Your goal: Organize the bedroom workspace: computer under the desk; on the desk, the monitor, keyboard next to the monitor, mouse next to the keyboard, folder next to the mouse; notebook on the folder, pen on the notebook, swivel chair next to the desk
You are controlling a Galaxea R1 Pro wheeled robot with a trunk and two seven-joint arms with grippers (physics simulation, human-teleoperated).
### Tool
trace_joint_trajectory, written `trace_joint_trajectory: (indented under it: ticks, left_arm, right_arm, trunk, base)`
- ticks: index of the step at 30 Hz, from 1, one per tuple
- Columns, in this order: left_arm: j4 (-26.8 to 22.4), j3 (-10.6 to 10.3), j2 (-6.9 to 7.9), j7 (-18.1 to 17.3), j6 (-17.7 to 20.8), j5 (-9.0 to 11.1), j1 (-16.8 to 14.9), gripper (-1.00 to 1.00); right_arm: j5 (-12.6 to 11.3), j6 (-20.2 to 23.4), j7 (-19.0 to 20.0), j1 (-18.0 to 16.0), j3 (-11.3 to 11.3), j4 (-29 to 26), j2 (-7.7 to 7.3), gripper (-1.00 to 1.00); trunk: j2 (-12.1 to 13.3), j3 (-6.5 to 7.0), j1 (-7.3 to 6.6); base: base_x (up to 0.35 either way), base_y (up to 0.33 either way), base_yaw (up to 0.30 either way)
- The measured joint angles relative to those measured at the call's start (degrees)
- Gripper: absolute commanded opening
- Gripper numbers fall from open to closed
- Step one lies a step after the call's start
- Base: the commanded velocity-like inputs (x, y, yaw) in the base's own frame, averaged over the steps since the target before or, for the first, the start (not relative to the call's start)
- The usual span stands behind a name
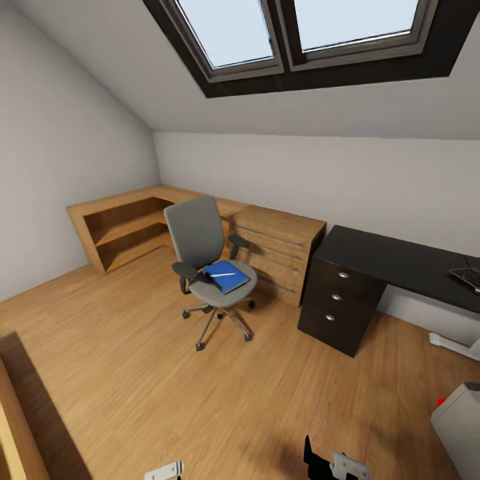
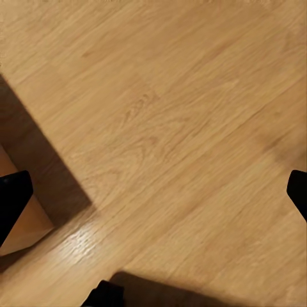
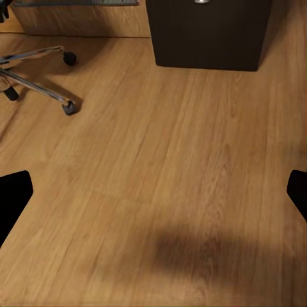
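Observation:
The grey swivel chair (image 1: 200, 247) stands mid-room on the wood floor, left of the black desk (image 1: 400, 257). On its seat lies a blue flat item (image 1: 229, 277), folder or notebook, I cannot tell which, with the white pen (image 1: 222, 275) across it. A corner of the keyboard (image 1: 469, 275) shows on the desk at the right edge. The monitor and mouse are out of view. A light-grey box (image 1: 459, 420), perhaps the computer, stands on the floor at lower right. My left gripper (image 2: 153, 198) and right gripper (image 3: 153, 195) hang open over bare floor, far from the chair.
The desk's black drawer unit (image 1: 340, 303) faces me; its base (image 3: 208, 32) and the chair's chrome legs (image 3: 35, 83) show in the right wrist view. A light-wood chest (image 1: 280, 250) and low corner shelf (image 1: 123, 227) line the back wall. Wooden furniture (image 1: 13, 427) is at my left.

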Motion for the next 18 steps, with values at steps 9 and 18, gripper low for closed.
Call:
trace_joint_trajectory:
  ticks: [9,18]
  left_arm:
    - [0.01,0.00,0.06,0.00,0.00,0.00,0.00,1.00]
    - [0.08,0.00,-0.03,0.09,-0.03,-0.16,0.00,1.00]
  right_arm:
    - [-0.25,0.71,-0.37,0.02,0.00,0.03,0.32,1.00]
    - [-0.99,10.73,-0.96,-0.10,-0.45,-2.77,-0.85,1.00]
  trunk:
    - [2.02,0.90,-1.11]
    - [5.22,2.34,-2.86]
  base:
    - [0.000,0.000,0.000]
    - [0.000,0.000,0.000]
